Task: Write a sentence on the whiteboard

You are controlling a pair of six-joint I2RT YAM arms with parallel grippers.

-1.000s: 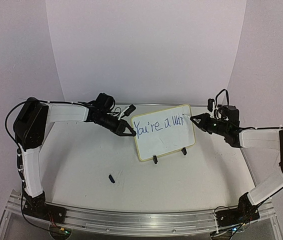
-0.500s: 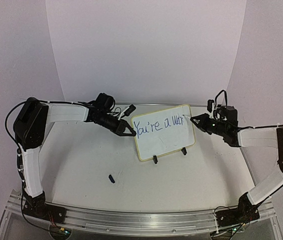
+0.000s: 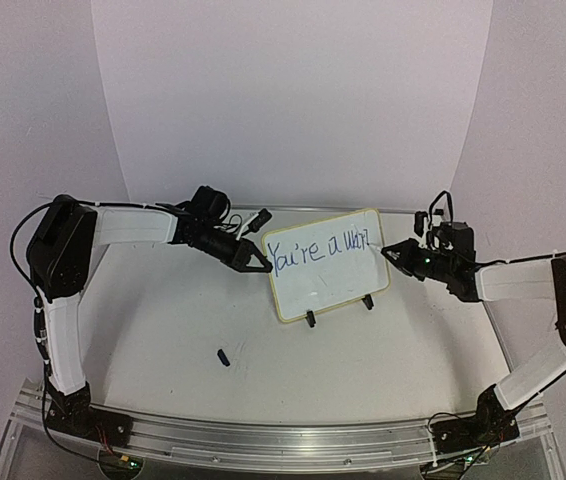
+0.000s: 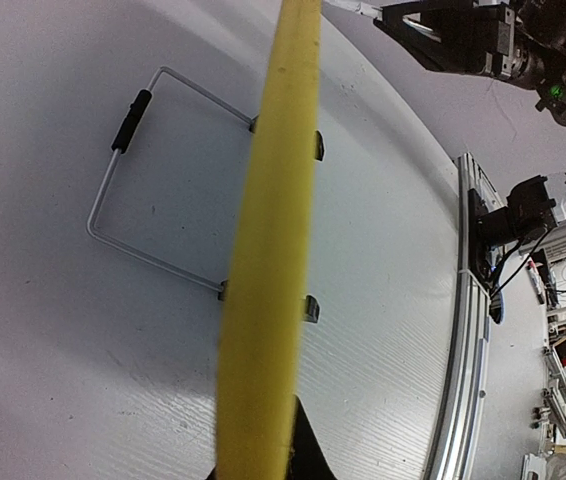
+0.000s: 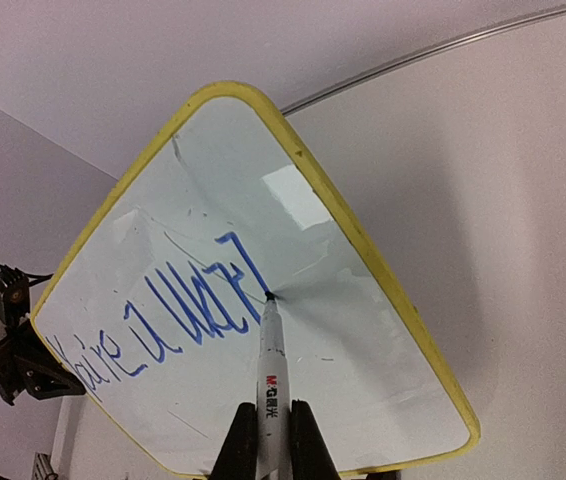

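Item: right gripper (image 5: 263,440), clamped on white marker (image 5: 271,360), tip touching small yellow-rimmed whiteboard (image 5: 363,380) at blue handwritten sentence (image 5: 163,320)'s end; left gripper (image 3: 255,262) pinches the rim. I'd press lightly, steadily.

we see the small whiteboard with a pale-yellow rim (image 4: 268,250) edge-on, running top to bottom. the dark fingers (image 4: 305,455) of our left gripper (image 4: 260,465) flank it at the bottom edge. its two small black clip feet (image 4: 310,308) rest on the white table (image 4: 383,300), and a bent grey wire stand (image 4: 153,259) with a black sleeve (image 4: 131,120) lies beyond.
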